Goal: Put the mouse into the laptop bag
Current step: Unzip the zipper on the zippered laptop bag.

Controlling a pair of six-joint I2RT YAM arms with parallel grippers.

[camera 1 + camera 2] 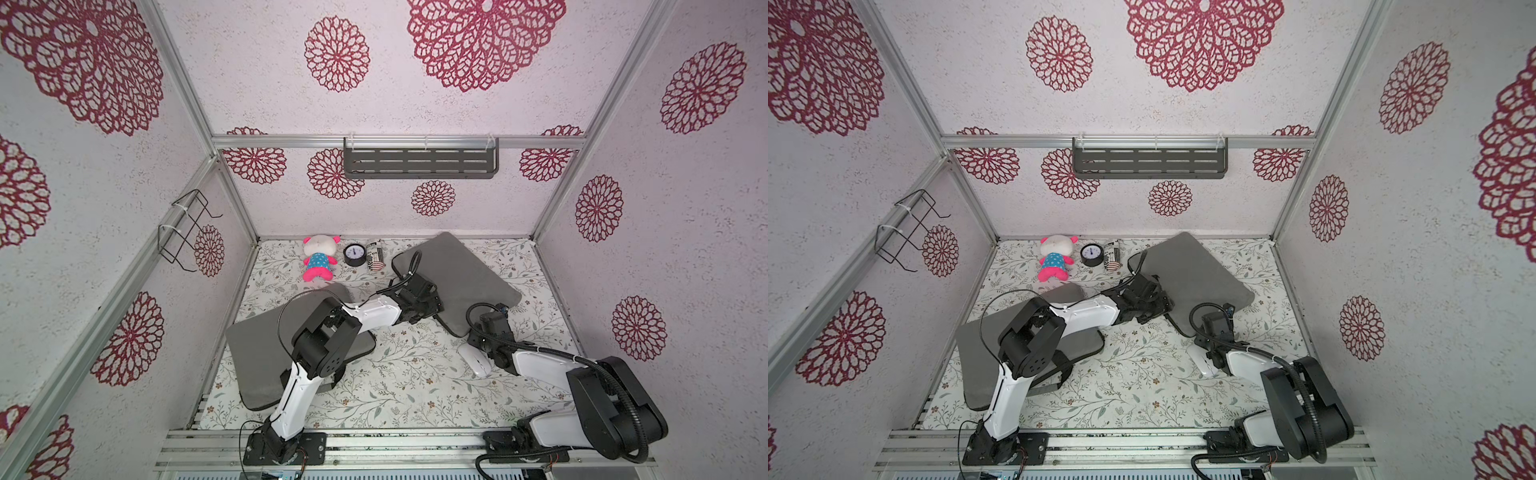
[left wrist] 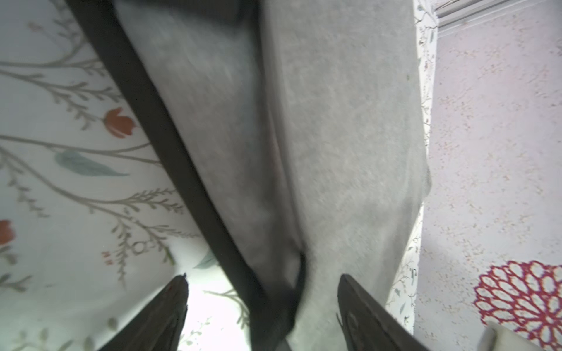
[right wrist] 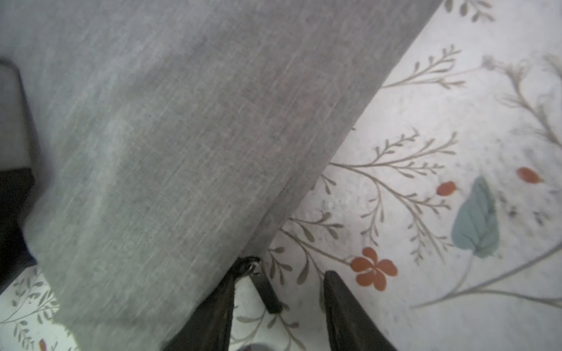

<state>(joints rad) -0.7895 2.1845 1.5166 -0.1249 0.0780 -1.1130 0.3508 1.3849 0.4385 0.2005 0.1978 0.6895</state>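
Right, the mouse [image 1: 473, 360] is lying white and untouched on the counter [image 1: 407, 390], lower right of centre in both top views, just beside the right arm's wrist and nowhere near inside anything yet. The laptop bag [image 1: 457, 274] is lying flat just above it in the frame, a grey sleeve angled toward the back wall, its near corner close to the mouse but not touching it.

The right claw [image 3: 279, 276] is sitting at that near corner. Its jaws are standing apart and gripping nothing, with the zipper pull [image 3: 266, 293] lying loose between them on the counter. The left claw [image 2: 263, 276] is reaching in from the left of the frame, spread wide and straddling the bag's dark zipper edge. Daylight is showing between one finger and the fabric, so it is holding nothing either.

So I am reading this as the bag-opening step, with the pickup not yet begun. How far the zipper is undone I cannot tell.

Next, I'd say, the left claw needs to be pinching the upper flap to keep a mouth open. The right claw needs to be closing on the zipper pull between its jaws; the mouse's smooth shell is looking slippery.

Further out, a second grey sleeve [image 1: 257, 357] is lying under the left arm, and a plush toy [image 1: 318, 257] is resting by the back wall.
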